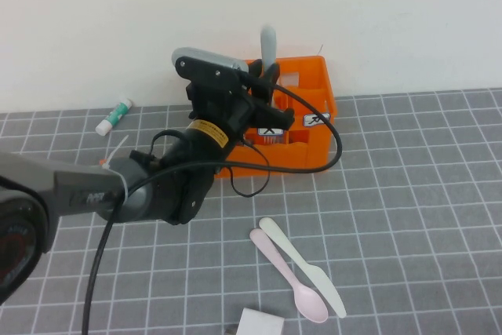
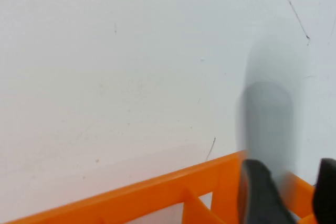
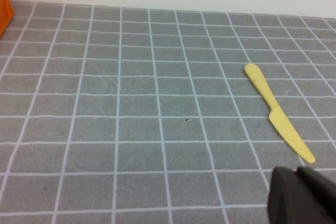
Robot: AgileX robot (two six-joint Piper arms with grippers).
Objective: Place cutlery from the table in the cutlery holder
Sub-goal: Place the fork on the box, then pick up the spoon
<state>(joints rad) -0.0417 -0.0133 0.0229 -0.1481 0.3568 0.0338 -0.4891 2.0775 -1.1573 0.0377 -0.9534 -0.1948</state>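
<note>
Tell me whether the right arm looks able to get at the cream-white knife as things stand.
Probably yes. The knife lies flat on bare table off to the left of the shut right gripper, nothing between them. The pink spoon lies alongside it. The left gripper is away at the orange holder.

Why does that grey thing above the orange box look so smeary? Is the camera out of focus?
Left wrist view: the grey fork between the left gripper fingers is a blur, yet the cutlery holder rim is fairly crisp, so motion seems likelier. High view: it is softer than the holder too. Right wrist view: sharp, evenly lit, right gripper shut.
</note>
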